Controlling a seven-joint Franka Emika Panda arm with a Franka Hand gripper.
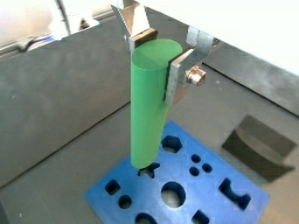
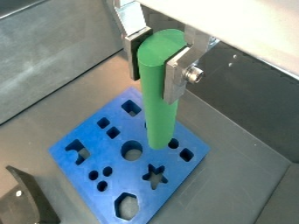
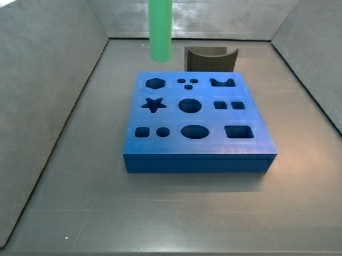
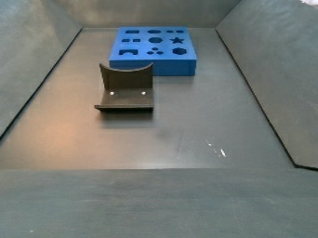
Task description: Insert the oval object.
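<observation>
Pinching green oval object (image 1: 149, 105) upright, claw (image 1: 163, 48) above blue block (image 2: 128, 157), seemingly clear.

Blue block and dark piece on the grey floor

The blue block (image 4: 155, 49) sits by the far edge, its shaped holes facing up — the dark grey curved piece (image 4: 125, 89) lies just nearer, left of centre; gripper out of frame.

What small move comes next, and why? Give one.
Probably shift the pincer sideways until the green rod hangs over the oval hole in the blue block, then lower. In a side view the rod hangs upright, clear above the block's far edge.
</observation>
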